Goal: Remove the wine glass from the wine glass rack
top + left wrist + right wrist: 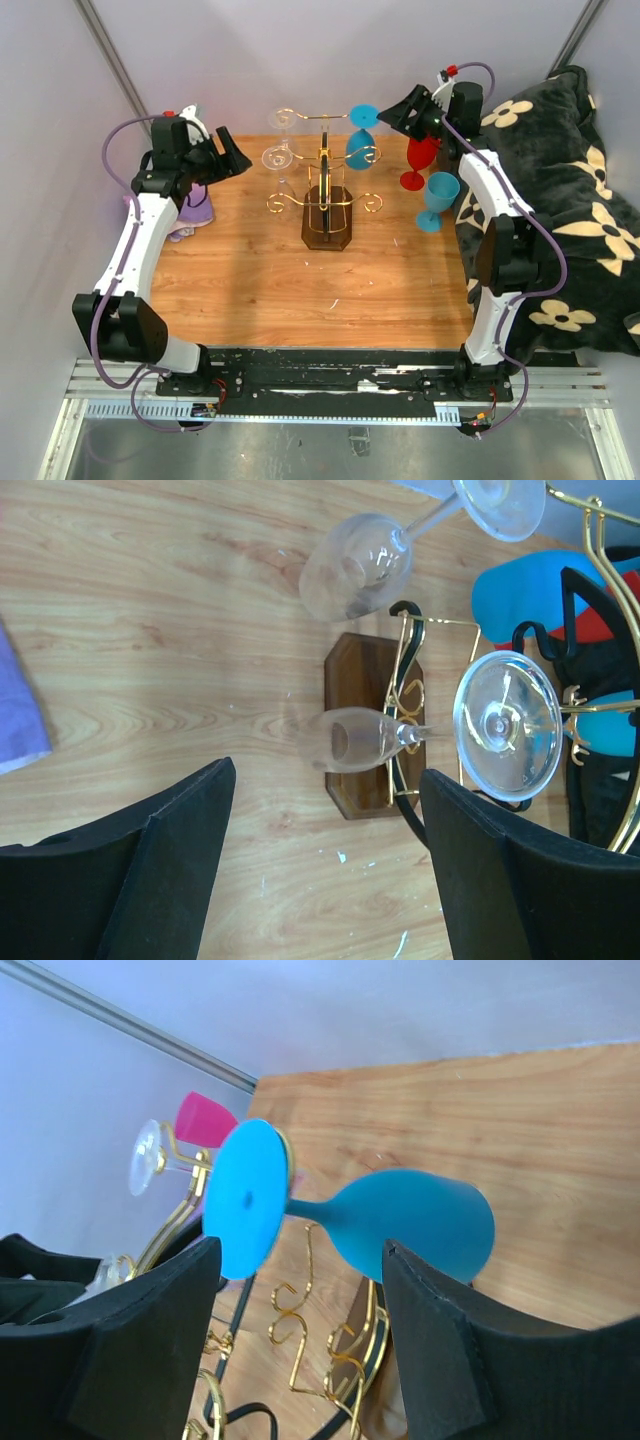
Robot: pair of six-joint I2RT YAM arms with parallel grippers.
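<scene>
The rack (pixel 326 205) stands in the middle of the bench (pixel 260 285). It has gold wire arms and a dark brown base.

A blue glass (pixel 360 147) hangs upside down on the right side of the rack, near the back. Its flat foot sits on top of the wire and its cup hangs below. Two clear glasses (pixel 277 157) hang the same way on the left side.

The right tool (pixel 405 108) is up high, just to the right of the hanging blue glass. Its fingers are spread wide and hold nothing. In the right wrist view the blue glass (pixel 420 1220) shows between the two black fingers (pixel 150 1340). In the top view the tool is near the glass, not touching it.

The left tool (pixel 237 150) is to the left of the rack, near the clear glasses. It is wide open too, with nothing in it. In its own view a clear glass (pixel 365 738) hangs over the brown base (pixel 355 675).

A red glass (pixel 420 155) and a second blue glass (pixel 438 198) stand upright on the bench, right of the rack. A purple cloth (pixel 185 218) lies at the left edge. A black blanket (pixel 560 200) with pale flowers lies off to the right.
</scene>
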